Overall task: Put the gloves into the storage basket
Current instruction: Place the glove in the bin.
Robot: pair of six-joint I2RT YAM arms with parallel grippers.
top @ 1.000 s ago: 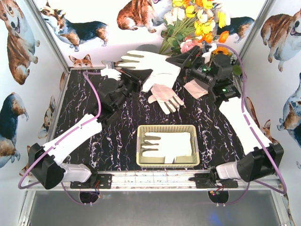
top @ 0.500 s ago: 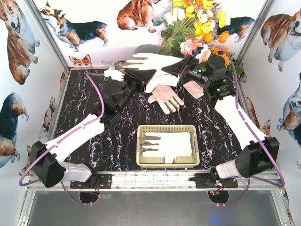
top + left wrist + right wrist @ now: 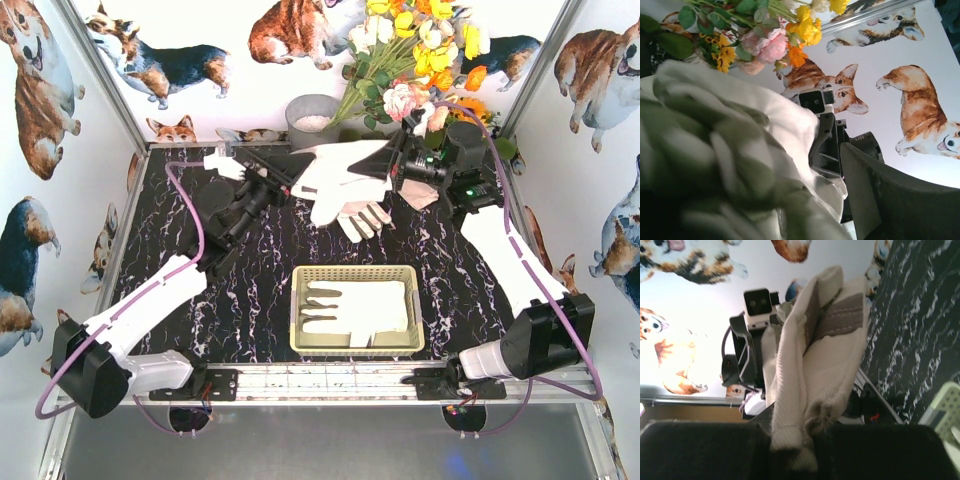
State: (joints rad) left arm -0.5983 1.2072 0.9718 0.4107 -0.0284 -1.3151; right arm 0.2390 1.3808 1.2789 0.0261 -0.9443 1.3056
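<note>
Corgi-print walls [image 3: 30,90], black marbled table [image 3: 260,300], perhaps a bucket [image 3: 310,115].

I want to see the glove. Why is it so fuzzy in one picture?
Left wrist view: the glove sits close to the lens, so it blurs; the flowers behind are sharp. Right wrist view: the glove looks crisp. Top view: sharp everywhere.

Left arm [image 3: 150,300]: stretched forward and inward from its base.
Left hand [image 3: 283,176]: raised, pointing at the right hand; grip unclear.
Right arm [image 3: 505,255]: reaching forward, wrist turned inward.
Right hand [image 3: 385,163]: raised, fingers clamped on a glove [image 3: 340,175].
</note>
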